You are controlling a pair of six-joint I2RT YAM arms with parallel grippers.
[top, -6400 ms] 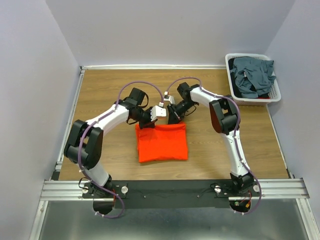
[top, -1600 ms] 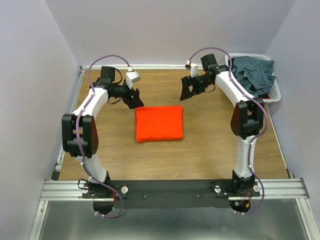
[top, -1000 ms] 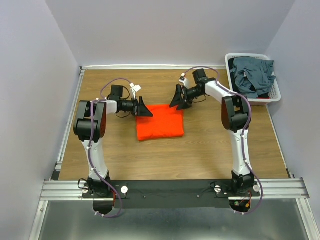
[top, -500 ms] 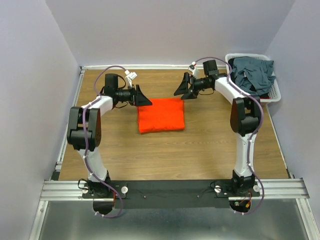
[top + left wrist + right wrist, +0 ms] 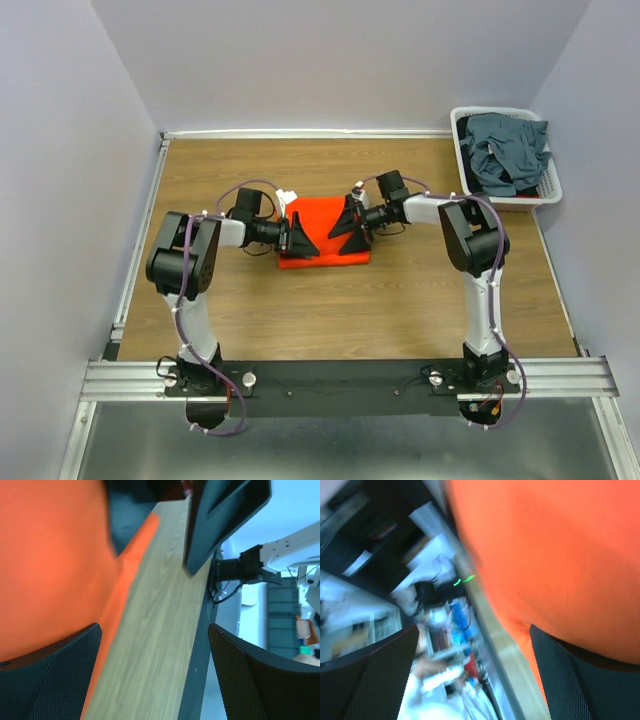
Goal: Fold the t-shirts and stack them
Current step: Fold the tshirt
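**Both pincers spread wide at the orange shirt**

The folded orange-red t-shirt (image 5: 324, 225) lies mid-worktop (image 5: 300, 310). The left pincer (image 5: 306, 238) sits at its 9 o'clock edge, the right pincer (image 5: 342, 219) at 3 o'clock. Both gape wide, gripping nothing. The blue-grey t-shirts (image 5: 505, 150) fill the white basket (image 5: 503, 111) at 2 o'clock.

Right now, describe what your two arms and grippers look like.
The left arm and right arm have white links, black joint housings and a purple cable each. The left gripper and right gripper are black, with wedge-shaped fingers faced in fine mesh texture.
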